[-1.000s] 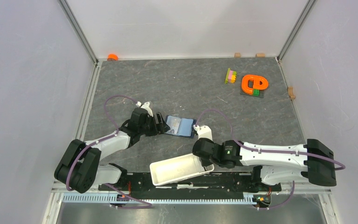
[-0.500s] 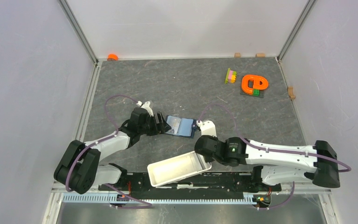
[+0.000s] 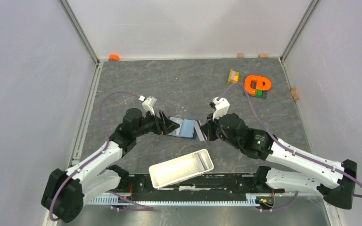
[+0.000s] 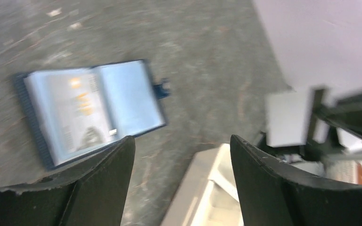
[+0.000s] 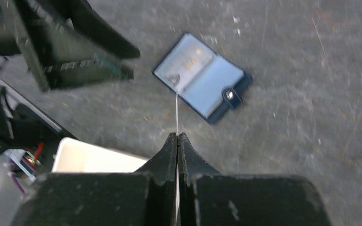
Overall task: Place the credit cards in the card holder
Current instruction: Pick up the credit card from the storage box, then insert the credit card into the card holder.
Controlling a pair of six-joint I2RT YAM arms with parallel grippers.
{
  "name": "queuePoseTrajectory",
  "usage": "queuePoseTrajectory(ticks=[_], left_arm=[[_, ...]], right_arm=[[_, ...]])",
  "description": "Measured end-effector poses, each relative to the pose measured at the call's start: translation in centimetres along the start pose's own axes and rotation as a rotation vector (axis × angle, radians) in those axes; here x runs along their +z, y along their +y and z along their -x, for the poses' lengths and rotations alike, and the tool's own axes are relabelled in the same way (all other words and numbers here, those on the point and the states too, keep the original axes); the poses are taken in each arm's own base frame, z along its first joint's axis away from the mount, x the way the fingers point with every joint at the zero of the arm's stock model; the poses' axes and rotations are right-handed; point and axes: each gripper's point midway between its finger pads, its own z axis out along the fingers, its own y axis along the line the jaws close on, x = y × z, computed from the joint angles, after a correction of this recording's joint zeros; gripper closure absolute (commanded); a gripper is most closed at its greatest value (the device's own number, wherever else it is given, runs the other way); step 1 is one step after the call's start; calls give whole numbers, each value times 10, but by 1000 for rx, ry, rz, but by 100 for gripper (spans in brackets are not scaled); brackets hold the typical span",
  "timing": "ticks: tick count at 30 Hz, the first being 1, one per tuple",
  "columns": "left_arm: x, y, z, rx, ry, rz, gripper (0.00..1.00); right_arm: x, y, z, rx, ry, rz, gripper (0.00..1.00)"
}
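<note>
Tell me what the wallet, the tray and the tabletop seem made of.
Wallet: likely leather or faux leather, navy, with glossy clear sleeves inside. Tray: probably white plastic, smooth moulded walls. Tabletop: grey, matte, stone-patterned, veined; maybe laminate.

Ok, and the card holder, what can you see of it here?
The card holder is a small navy wallet lying open and flat on the grey table, lighter blue inside facing up. One half holds a printed insert; a short snap tab sticks out from the other half. It lies between the left claw and right claw, gripped by neither.
</note>
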Motion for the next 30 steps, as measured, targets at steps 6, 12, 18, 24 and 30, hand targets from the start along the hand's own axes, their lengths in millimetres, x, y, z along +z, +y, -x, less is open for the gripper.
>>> queuePoseTrajectory(ticks=[6, 12, 18, 24, 30], left_arm=[[-20, -76, 12, 64, -33, -315, 16], [-30, -114, 13, 66, -17, -497, 20], [-35, -128, 19, 31, -27, -569, 61], [-42, -137, 23, 9, -60, -624, 98], [-44, -137, 22, -9, -63, -623, 98]], right_arm=[[11, 17, 36, 25, -147, 174, 100], [3, 57, 59, 37, -255, 424, 100], [-8, 73, 73, 45, -315, 535, 100], [-4, 67, 70, 59, -309, 524, 100], [5, 55, 66, 61, -296, 464, 34]])
